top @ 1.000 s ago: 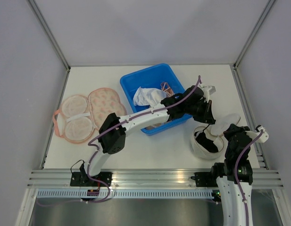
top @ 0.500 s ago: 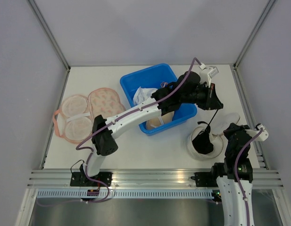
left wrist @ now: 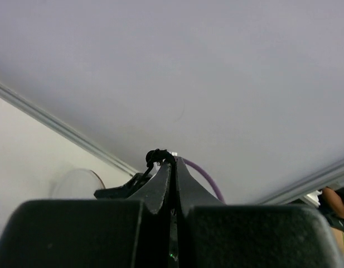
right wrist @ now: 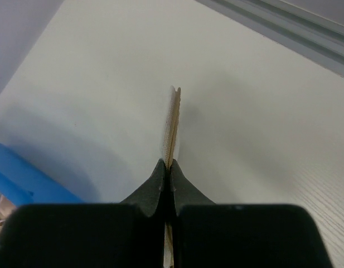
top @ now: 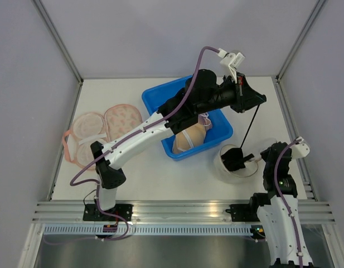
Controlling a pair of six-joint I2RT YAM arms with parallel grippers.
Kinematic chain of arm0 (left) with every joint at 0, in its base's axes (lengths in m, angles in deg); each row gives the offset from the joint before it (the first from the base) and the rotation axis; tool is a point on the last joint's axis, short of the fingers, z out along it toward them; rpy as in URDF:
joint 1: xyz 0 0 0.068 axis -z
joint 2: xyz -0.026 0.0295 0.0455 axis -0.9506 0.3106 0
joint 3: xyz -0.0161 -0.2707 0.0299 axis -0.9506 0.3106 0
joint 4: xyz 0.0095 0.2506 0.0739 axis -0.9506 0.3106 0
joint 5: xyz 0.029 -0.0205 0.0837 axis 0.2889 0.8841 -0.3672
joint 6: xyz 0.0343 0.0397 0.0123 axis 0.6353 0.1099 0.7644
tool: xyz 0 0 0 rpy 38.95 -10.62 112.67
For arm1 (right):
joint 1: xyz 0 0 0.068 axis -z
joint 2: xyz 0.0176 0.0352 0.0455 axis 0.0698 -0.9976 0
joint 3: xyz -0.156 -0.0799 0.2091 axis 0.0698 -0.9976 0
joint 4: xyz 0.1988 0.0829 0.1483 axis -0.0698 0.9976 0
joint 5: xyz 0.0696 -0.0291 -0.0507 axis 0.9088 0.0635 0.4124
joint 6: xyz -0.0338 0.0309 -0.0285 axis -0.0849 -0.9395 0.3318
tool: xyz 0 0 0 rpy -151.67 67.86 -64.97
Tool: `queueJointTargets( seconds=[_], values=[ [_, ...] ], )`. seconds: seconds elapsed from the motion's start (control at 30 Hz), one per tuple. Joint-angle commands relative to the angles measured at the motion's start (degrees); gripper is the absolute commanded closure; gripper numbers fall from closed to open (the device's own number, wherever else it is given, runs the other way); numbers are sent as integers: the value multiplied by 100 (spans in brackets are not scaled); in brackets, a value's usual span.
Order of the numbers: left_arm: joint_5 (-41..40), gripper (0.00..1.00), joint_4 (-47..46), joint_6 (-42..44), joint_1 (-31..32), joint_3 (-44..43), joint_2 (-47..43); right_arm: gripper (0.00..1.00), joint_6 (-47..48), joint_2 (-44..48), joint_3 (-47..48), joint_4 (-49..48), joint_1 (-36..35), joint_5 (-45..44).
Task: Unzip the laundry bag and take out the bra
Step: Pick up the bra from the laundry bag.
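Both pincers are clamping shut on something. The left pincer (top: 260,101) is hanging high over the far right part of the table (top: 172,178), past the blue bin (top: 151,103). Its fingertips (left wrist: 160,181) are pressing together on the end of a thin black strap (top: 248,125). In the left wrist view a small black loop of that strap is poking out above the closed tips.

From there the strap is running taut, down and toward the near edge, into the black bra (top: 234,160). The bra is sitting low in the round white laundry bag (top: 221,169), so it is lying well below the left pincer and nearer the arm bases. The bag is resting on the table just beside the bin's near right corner, with its mouth gaping upward.

The right pincer (top: 253,158) is reaching in from the right a little above the table and is pinching the bag's right rim. In the right wrist view its fingers (right wrist: 155,187) are squeezing a thin pale edge of fabric that is standing upright between them.

Inside the bin a beige padded piece (top: 189,139) is lying, and two pink bras (top: 105,131) are resting at the table's left side, well apart from the bag.
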Motion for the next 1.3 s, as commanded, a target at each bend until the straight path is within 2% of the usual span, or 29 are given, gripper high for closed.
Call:
queueJointTargets(
  seconds=[0.0,0.2,0.33,0.57,0.7,0.83,0.97,1.13,1.17,1.23,1.27],
  values=[
    [-430,98,-441,268,-69,-245,-325,100,212,-415,316,-246,12,-185],
    [-781,98,-204,497,-166,-220,-509,100,643,-1197,755,-386,21,-317],
    [-896,98,-370,559,-236,-35,-703,100,801,-1576,932,-342,21,-256],
    [-949,98,-669,278,-271,-131,-598,98,1117,-2120,1089,-316,30,-950],
    [-913,98,-740,146,-271,-184,-501,96,1240,-2481,1362,-342,117,-513],
    [-887,98,-872,5,-272,-184,-431,96,1415,-2972,1810,-281,267,-563],
    [-826,98,-1074,-285,-271,43,-386,97,1688,-3535,2266,-499,784,-432],
    [-632,98,-1347,-478,-263,194,-246,96,1856,-3633,2496,-843,1040,-133],
    [-606,98,-1347,-470,-271,229,-220,94,1865,-3694,2583,-852,1075,102],
    [-623,98,-1338,-444,-263,299,-228,86,1865,-3782,2706,-669,1128,489],
    [-623,98,-1338,-426,-271,386,-220,81,1865,-3808,2907,-520,1137,961]
  ],
)
